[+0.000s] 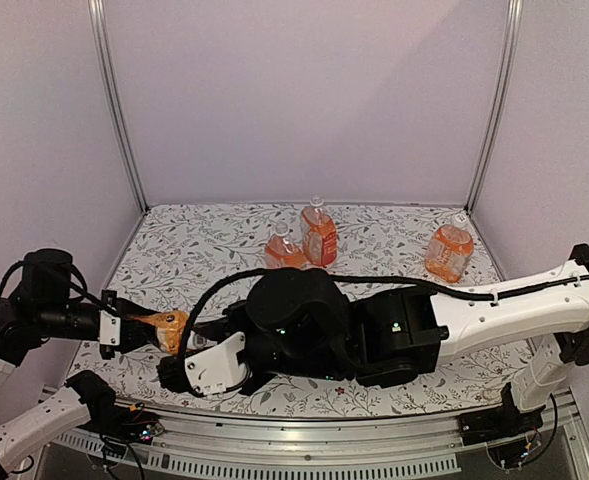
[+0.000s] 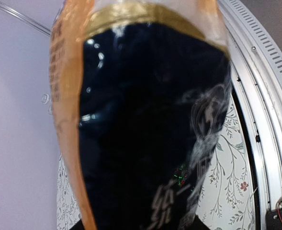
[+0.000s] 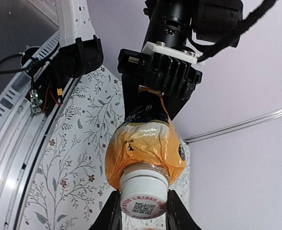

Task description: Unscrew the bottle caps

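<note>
Silver rail (image 1: 324, 462) edged a floral table (image 1: 394, 240) under lilac walls (image 1: 304, 90); left gripper (image 3: 152, 93) clamped the orange-and-black plastic bottle (image 3: 145, 148), right gripper (image 3: 144, 211) pinched its white cap (image 3: 144, 191).

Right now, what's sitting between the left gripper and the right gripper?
The orange-and-black bottle: the left gripper clamps its body, the right gripper pinches its white cap. The right wrist view shows it best.

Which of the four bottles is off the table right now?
The orange-and-black-label bottle, held sideways by the left gripper with the right fingers on its cap; the other three stand upright.
</note>
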Controlling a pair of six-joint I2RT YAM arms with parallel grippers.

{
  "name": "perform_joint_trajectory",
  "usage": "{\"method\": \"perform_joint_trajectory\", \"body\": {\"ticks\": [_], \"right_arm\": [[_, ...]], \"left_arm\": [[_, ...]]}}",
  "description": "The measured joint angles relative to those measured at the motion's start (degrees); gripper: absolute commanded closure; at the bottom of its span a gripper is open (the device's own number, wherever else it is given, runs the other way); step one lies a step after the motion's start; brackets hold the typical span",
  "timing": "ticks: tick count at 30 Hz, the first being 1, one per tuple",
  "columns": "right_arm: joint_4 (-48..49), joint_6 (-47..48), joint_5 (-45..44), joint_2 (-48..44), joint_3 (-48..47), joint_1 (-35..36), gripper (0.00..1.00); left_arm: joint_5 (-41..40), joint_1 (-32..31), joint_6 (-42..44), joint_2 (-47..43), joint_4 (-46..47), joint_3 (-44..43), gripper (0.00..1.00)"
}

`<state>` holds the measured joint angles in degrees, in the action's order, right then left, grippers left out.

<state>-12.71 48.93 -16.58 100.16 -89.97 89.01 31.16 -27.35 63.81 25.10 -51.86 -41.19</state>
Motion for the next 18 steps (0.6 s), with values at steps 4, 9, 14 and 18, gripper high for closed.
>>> {"method": "perform_joint_trajectory", "body": {"ticks": [4,9,14,18], "right_arm": [[2.73,17.64,-5.38,0.35,1.25,1.18,1.0],[3.39,27.78,-8.0,0.72,1.25,1.75,0.87],[4.52,30.23,-10.49,1.33,1.4,1.84,0.03],[5.18,27.47,-13.38,1.33,1.44,1.66,0.01]], "left_arm": [[-0.02,0.15,1.36,0.0,-0.42,0.0,0.65],[-0.17,0.26,1.46,-0.02,-0.46,0.0,0.65],[-0.74,0.48,0.98,-0.02,-0.92,0.0,0.65],[-1.84,0.61,-1.86,-0.44,-0.83,0.0,0.64]]}}
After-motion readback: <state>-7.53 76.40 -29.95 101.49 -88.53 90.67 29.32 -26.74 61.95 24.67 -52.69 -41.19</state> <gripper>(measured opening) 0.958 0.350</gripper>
